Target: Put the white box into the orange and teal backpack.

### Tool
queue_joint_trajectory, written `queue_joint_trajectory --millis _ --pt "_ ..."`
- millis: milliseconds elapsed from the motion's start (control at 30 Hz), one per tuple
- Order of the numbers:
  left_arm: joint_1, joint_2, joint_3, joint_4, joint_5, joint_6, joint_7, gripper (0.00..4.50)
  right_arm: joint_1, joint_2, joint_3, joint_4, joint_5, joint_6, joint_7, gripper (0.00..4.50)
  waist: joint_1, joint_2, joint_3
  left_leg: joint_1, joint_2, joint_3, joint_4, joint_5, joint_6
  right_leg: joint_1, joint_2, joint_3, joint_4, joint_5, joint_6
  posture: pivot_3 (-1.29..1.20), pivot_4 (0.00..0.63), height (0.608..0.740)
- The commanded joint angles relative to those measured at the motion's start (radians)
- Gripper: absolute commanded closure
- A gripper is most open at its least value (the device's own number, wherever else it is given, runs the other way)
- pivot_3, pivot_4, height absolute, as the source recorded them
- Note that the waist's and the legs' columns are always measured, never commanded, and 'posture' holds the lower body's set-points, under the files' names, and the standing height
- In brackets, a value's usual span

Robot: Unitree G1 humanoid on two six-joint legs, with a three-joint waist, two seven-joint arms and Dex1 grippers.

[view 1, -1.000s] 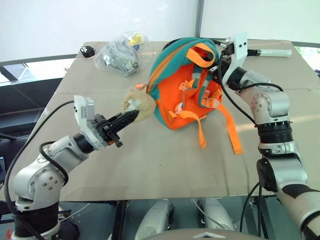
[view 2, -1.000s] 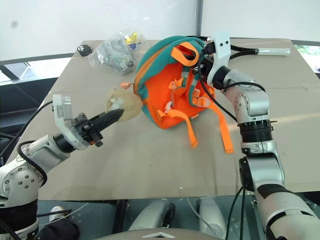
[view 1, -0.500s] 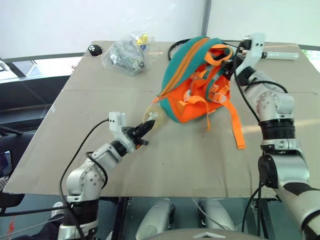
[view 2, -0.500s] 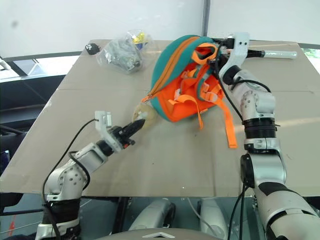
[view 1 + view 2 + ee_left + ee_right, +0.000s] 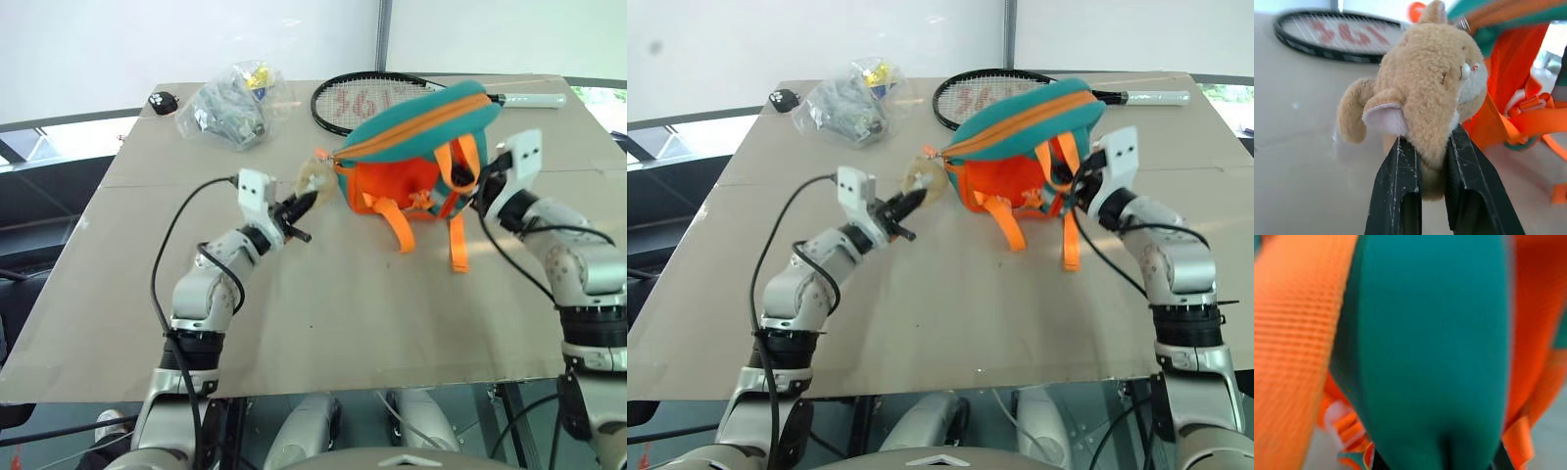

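Lowered since the previous second, the orange and teal backpack [image 5: 416, 152] is now held just over the table [image 5: 323, 313] in front of a racket [image 5: 367, 98] — previously hidden. Left gripper [image 5: 1431, 147] — jaws clamped on the tan plush toy [image 5: 1425, 93]. Right gripper [image 5: 477, 191] sits at the backpack's teal strap [image 5: 1435, 347]; its fingers grip it.

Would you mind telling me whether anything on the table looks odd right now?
The left gripper is pinching the tan plush toy rather than the orange and teal backpack itself, so the toy sticks out sideways from the bag.
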Motion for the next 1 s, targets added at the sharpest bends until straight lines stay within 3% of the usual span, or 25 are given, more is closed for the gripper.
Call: queue_joint_trajectory --millis 33,167,200,433,667,800,1000 --pt "0.04 0.021 0.022 -0.077 -0.005 0.008 -0.029 2.15 -0.001 -0.042 -0.028 -0.07 -0.009 0.006 0.028 2.51 0.004 0.0 0.0 0.0 0.0 0.0 0.0 0.0 0.0 0.0 0.0 0.0 0.001 0.0 0.0 0.0 0.15 0.739" --pt "0.129 0.074 0.056 -0.169 -0.026 0.032 -0.069 0.22 0.016 -0.098 -0.047 -0.099 0.021 0.029 0.104 0.59 0.009 0.0 0.0 0.002 0.0 -0.001 0.0 0.0 0.0 0.001 0.001 -0.001 0.002 0.001 -0.002 0.0 0.15 0.739" --pt "0.163 0.093 0.071 -0.204 -0.037 0.043 -0.079 0.0 0.026 -0.116 -0.05 -0.111 0.035 0.03 0.14 0.06 0.008 0.0 0.0 0.001 0.0 -0.001 0.0 0.0 0.0 0.001 0.001 0.0 0.001 0.001 -0.002 0.0 0.15 0.739" --pt "0.446 0.223 0.186 -0.433 -0.052 0.012 -0.168 0.0 0.209 -0.278 -0.112 -0.219 0.135 0.075 0.369 0.03 0.026 0.0 0.0 0.001 0.001 -0.001 -0.003 0.0 0.0 0.001 0.0 0.0 -0.003 0.001 -0.002 0.0 0.15 0.739" --pt "0.705 0.266 0.365 -0.558 -0.101 0.004 -0.226 0.0 0.553 -0.406 -0.238 -0.197 0.027 -0.061 0.477 0.03 0.06 0.001 0.0 0.005 0.001 -0.001 -0.004 -0.001 0.001 0.006 0.0 -0.001 -0.005 0.001 -0.002 0.0 0.15 0.739" --pt "0.772 0.276 0.421 -0.573 -0.124 0.016 -0.242 0.0 0.651 -0.414 -0.313 -0.221 0.027 -0.074 0.487 0.03 0.059 0.001 0.0 0.006 0.001 0.0 -0.004 -0.001 0.001 0.007 0.0 0.0 -0.005 0.001 -0.002 0.0 0.15 0.739" --pt "0.746 0.306 0.427 -0.556 -0.146 0.045 -0.249 0.0 0.708 -0.407 -0.345 -0.208 0.006 -0.08 0.488 0.03 0.058 0.001 0.0 0.007 0.002 0.0 -0.004 -0.001 0.001 0.009 0.0 -0.001 -0.005 0.001 -0.002 0.0 0.15 0.739"
